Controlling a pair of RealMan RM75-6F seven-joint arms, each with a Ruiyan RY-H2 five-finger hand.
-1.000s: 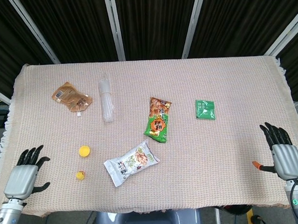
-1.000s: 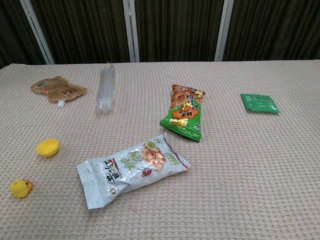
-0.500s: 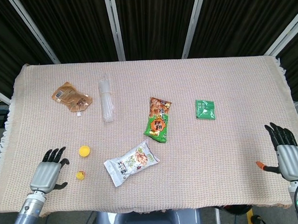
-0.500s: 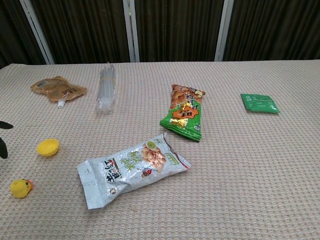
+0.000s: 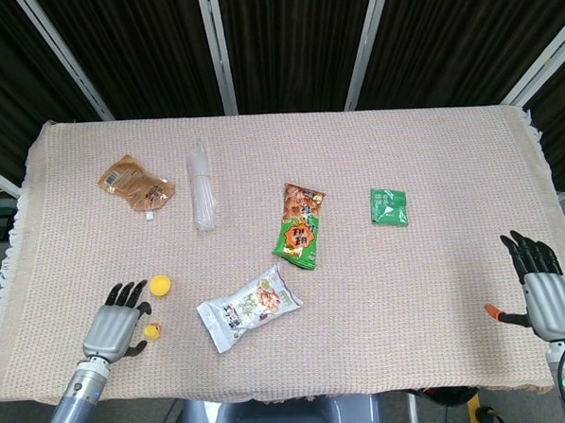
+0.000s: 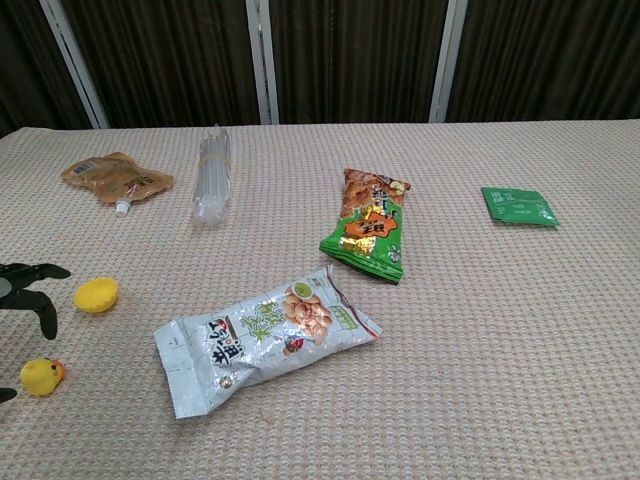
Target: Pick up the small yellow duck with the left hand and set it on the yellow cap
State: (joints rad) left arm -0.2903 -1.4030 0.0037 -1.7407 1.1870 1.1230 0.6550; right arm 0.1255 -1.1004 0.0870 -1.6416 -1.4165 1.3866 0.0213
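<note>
A: Hovering low at the near left of the woven beige tablecloth point(image 5: 431, 147), the left hand point(image 5: 116, 324) has its dark fingers point(image 6: 30, 290) spread apart and holds nothing.

B: And the small yellow rubber duck point(image 5: 152, 331)?

A: It sits on the cloth just beside that hand, on its right, close to the thumb tip. From the head view I cannot tell whether they touch. In the chest view the duck point(image 6: 42, 376) lies below and between the fingertips that show at the left edge.

B: Where is the round yellow plastic cap point(image 5: 159, 285)?

A: A little farther from the robot than the duck, near the left hand's fingertips but apart from them. The chest view shows the cap point(image 6: 96, 295) just right of the upper fingertips.

B: The other hand?

A: The right hand point(image 5: 546, 292) hovers at the near right edge of the table, fingers straight and fanned, empty.

B: What else lies there?

A: A white snack bag with peanuts pictured point(image 5: 249, 308) right of the duck, an orange and green snack packet point(image 5: 299, 227) mid-table, a small green sachet point(image 5: 388, 207), a clear bundle of plastic straws point(image 5: 202, 189), and a brown spouted pouch point(image 5: 136, 183) at far left.
</note>
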